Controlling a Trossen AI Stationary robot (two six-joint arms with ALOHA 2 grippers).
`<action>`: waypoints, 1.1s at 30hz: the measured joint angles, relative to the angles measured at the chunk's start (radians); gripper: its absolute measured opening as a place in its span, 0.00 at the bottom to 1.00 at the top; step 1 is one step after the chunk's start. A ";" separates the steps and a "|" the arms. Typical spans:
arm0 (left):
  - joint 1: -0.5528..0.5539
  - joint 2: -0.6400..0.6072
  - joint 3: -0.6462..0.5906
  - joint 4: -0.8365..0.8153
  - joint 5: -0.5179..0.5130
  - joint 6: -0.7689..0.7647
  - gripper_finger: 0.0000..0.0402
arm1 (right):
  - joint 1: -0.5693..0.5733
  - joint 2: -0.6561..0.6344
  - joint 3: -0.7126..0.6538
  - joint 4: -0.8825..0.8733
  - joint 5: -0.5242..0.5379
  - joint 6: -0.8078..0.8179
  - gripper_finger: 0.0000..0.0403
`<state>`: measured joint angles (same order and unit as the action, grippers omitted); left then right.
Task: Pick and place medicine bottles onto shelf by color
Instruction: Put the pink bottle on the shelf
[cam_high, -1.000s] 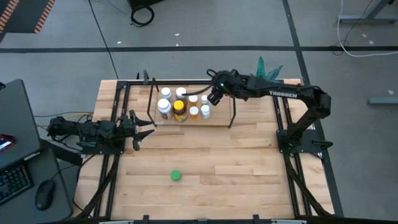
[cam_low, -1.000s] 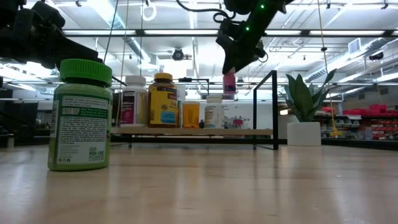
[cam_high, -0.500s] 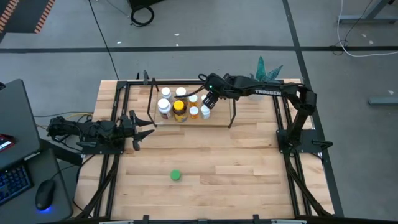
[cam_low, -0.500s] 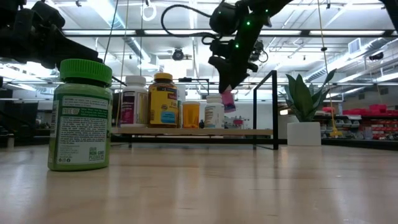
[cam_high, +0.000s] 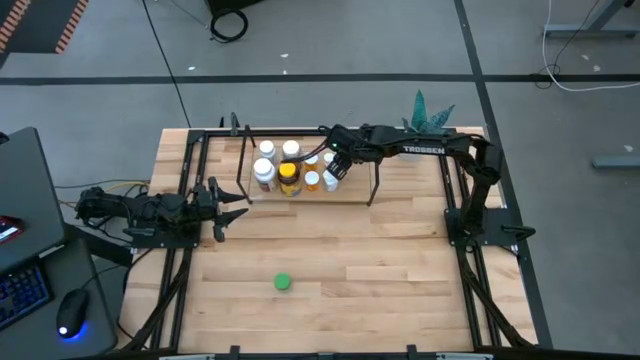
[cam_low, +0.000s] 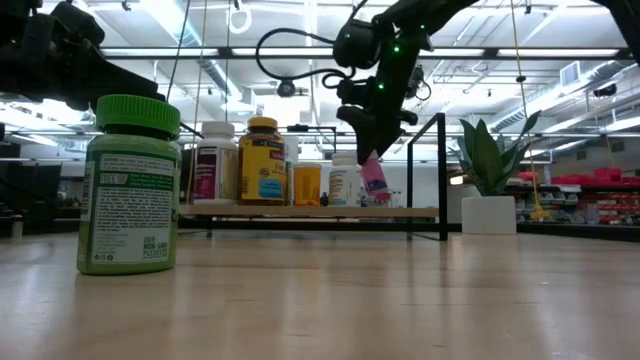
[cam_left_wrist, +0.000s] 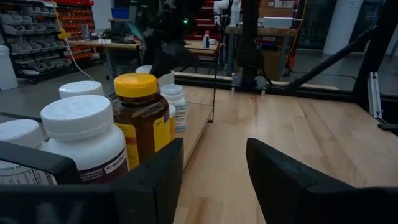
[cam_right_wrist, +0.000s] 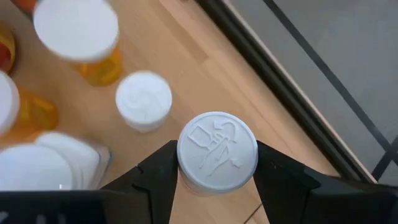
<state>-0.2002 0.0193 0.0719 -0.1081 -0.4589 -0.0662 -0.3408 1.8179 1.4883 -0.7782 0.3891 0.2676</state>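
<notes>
My right gripper (cam_high: 337, 163) reaches over the right part of the shelf (cam_high: 352, 191), shut on a small pink bottle (cam_low: 373, 178) with a white cap (cam_right_wrist: 217, 151). Several other medicine bottles stand on the shelf's wood base, among them an amber one with a yellow cap (cam_high: 289, 176) and white-capped ones (cam_right_wrist: 143, 100). A green bottle (cam_high: 283, 282) stands alone on its base on the table's near middle, large in the low view (cam_low: 128, 185). My left gripper (cam_high: 232, 205) waits open at the table's left, level, pointing at the shelf. My right gripper pinches the pink bottle between its two fingers (cam_right_wrist: 158, 169) at the cap end (cam_right_wrist: 217, 151). The fingers come slanting down from the table's right. The bottle hangs tilted below them, its lower end (cam_low: 380, 196) close over the shelf's wood base; whether it touches, I cannot tell.
The shelf's black rods (cam_low: 441, 175) rise around the wood base. A white pot with a green plant (cam_low: 488, 205) stands at the far right. Black arm rails (cam_high: 180, 270) run along both table sides. A laptop (cam_high: 20, 220) sits off the left edge.
My right gripper has come down over the shelf, tipping further downward. The pink bottle has sunk with it from above the standing bottles to their height, and now leans tilted close over the wood base.
</notes>
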 joint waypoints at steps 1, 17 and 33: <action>0.000 0.000 0.000 0.001 0.000 -0.001 0.45 | 0.000 -0.001 0.001 0.006 0.001 0.002 0.49; 0.000 0.000 0.000 0.000 0.000 0.000 0.45 | 0.000 -0.002 0.001 -0.045 -0.098 -0.111 0.49; 0.000 0.000 0.000 0.000 0.000 0.000 0.45 | -0.083 -0.002 0.001 -0.022 -0.269 -0.463 0.49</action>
<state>-0.2002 0.0194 0.0719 -0.1081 -0.4591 -0.0663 -0.4242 1.8160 1.4895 -0.8004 0.1204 -0.1958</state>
